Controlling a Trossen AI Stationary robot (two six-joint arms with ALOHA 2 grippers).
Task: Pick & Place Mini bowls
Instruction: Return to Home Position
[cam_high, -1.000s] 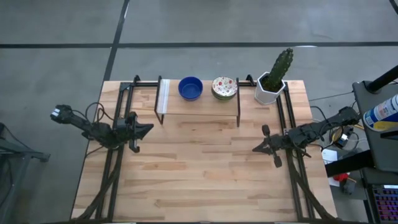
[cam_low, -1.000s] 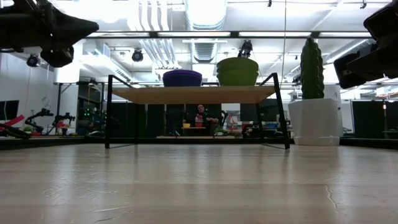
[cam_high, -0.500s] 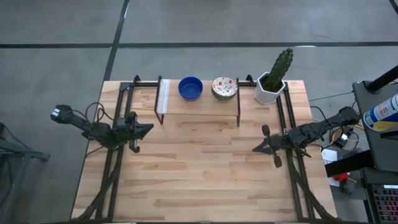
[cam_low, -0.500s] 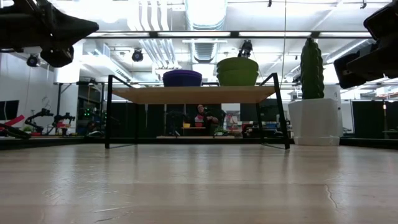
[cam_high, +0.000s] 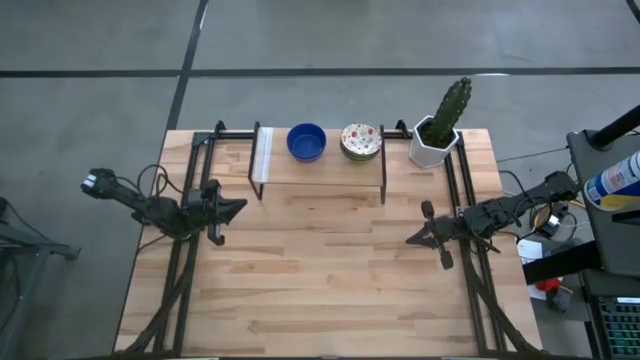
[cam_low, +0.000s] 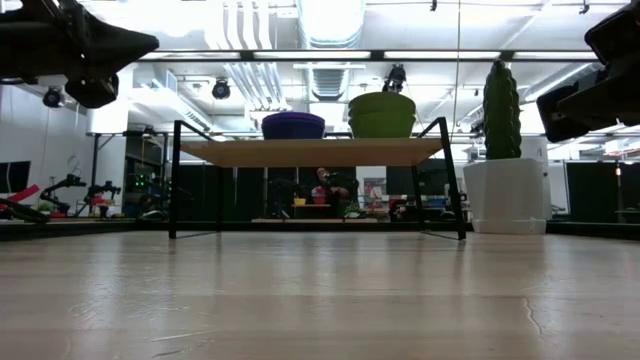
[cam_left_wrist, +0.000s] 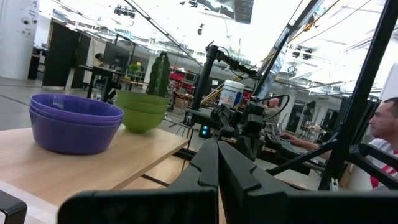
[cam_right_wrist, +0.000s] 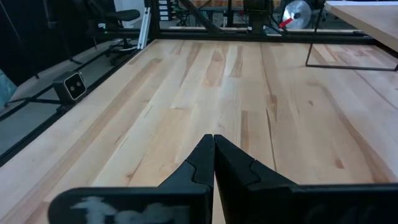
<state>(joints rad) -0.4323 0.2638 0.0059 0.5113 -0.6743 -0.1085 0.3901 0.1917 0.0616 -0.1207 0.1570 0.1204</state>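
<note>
A stack of cobalt blue mini bowls (cam_high: 306, 141) and a stack of cream floral mini bowls (cam_high: 361, 140) stand side by side on a low wooden shelf (cam_high: 320, 168) at the table's far edge. The low view shows the blue stack (cam_low: 293, 125) and the floral stack (cam_low: 381, 114) on the shelf top; the left wrist view shows the blue stack (cam_left_wrist: 76, 122) too. My left gripper (cam_high: 240, 208) hovers shut at the table's left side. My right gripper (cam_high: 411, 240) hovers shut at the right side. Both are far from the bowls.
A white hexagonal pot with a cactus (cam_high: 438, 135) stands on the table right of the shelf. Black arm frames run along both table sides. Bare wood stretches between the grippers and toward the near edge. A person (cam_low: 325, 190) sits in the room beyond.
</note>
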